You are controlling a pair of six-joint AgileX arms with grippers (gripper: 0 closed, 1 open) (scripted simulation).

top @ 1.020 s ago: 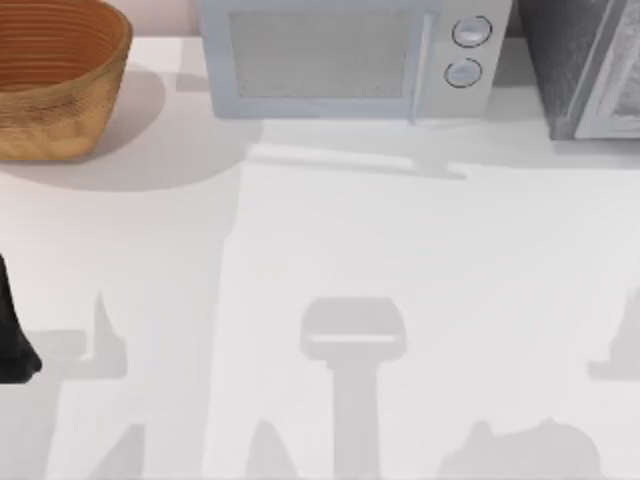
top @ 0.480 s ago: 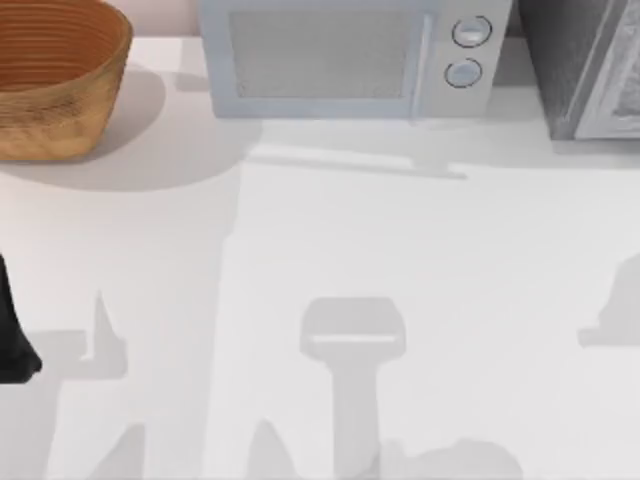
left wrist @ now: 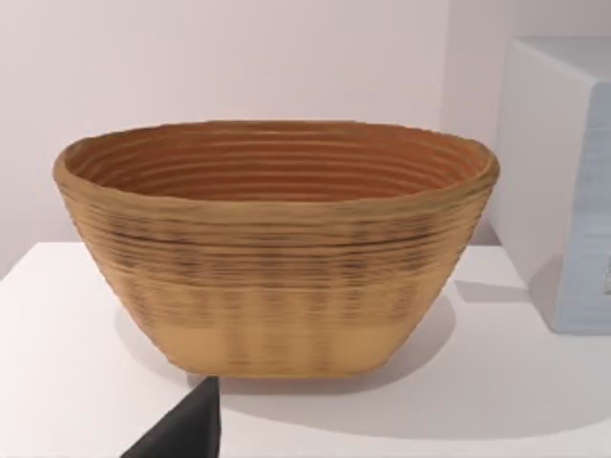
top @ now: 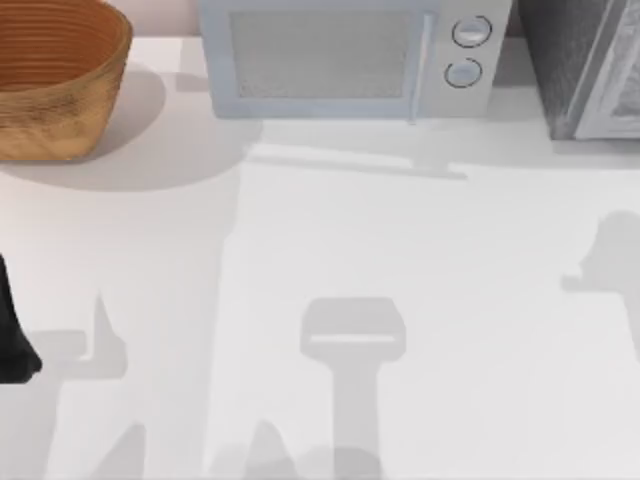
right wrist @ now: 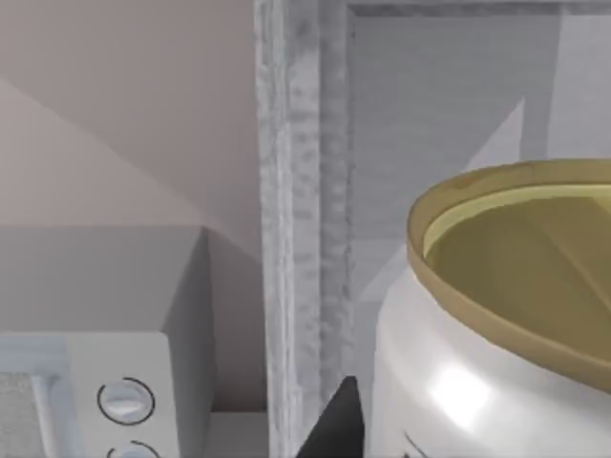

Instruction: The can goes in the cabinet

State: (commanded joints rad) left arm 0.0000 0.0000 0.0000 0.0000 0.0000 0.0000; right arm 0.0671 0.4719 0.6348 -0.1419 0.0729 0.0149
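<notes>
The can (right wrist: 449, 382), white with a dull gold top, shows close up in the right wrist view, tilted. My right gripper (right wrist: 477, 444) is shut on it, and one dark fingertip (right wrist: 336, 425) lies against its side. Just beyond the can stands the cabinet (right wrist: 301, 219), with a speckled grey frame and a pale door panel. From above, the cabinet (top: 585, 65) sits at the table's back right corner. My left arm (top: 10, 340) is parked at the left edge of the table.
A pale blue-grey microwave (top: 345, 60) with two round knobs stands at the back centre, left of the cabinet. A woven brown basket (top: 50, 80) sits at the back left, and the left wrist view faces the basket (left wrist: 277, 248). Arm shadows fall on the white table (top: 400, 250).
The arm shadow at the table's right edge has slid toward the back, nearer the cabinet. The shadow at the front edge has shifted left and shrunk. The left arm has not moved.
</notes>
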